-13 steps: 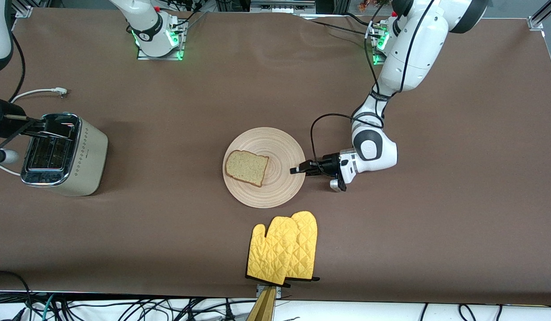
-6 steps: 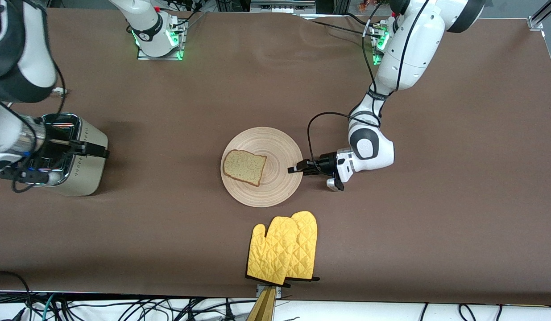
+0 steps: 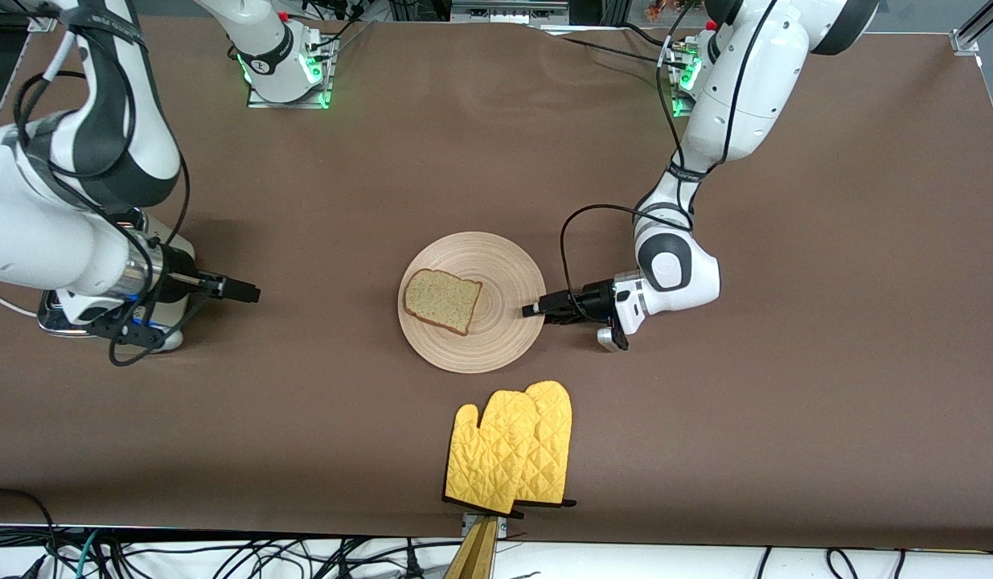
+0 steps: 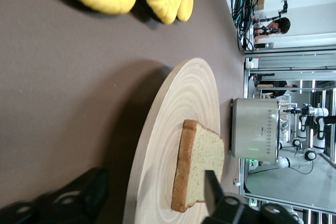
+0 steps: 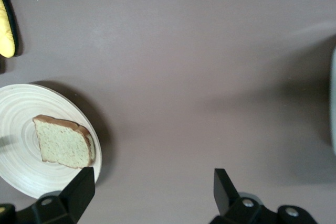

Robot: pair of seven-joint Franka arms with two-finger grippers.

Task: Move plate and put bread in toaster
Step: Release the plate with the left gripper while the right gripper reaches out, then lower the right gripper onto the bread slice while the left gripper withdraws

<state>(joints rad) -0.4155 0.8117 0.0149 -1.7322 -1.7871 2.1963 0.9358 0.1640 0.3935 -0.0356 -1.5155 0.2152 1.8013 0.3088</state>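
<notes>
Plate (image 3: 472, 302) sits mid-table, flat on the brown table (image 3: 705, 450). Bread (image 3: 443, 301) lies on the plate, on the half toward the right arm's end, crust edge facing the front camera. Yellow oven mitts (image 3: 510, 457) lie nearer the front camera than the plate, apart from it

Left gripper (image 3: 536, 309) is low at the plate rim on the left arm's side. Left wrist view shows its fingers (image 4: 211, 191) spread with the rim between them, so jaws wide, not clamping anything that I can see

Right gripper (image 3: 243, 293) hangs over bare table between toaster and plate, pointed nearly straight down. Right wrist view shows both fingers (image 5: 80, 188) well apart, nothing between. Wide open, empty

Toaster (image 3: 173, 269) is at the right arm's end of the table, mostly hidden under the right arm in the front view. Left wrist view shows its dotted side (image 4: 255, 129). Can't see the slots from here

Handling, my read:
- bread is light, soft, will bend or dent if squeezed hard. Best hold is across the two flat faces near a crust edge, so it has to be tipped up off the plate first. Crust is the stiffest part
- plate looks wooden, stiff, light, and may slide on the cloth when the slice is levered
- slot entry needs the slice vertical and lined up, little margin

Looks like the plate move is about done, bread pickup is next for the right arm
</notes>
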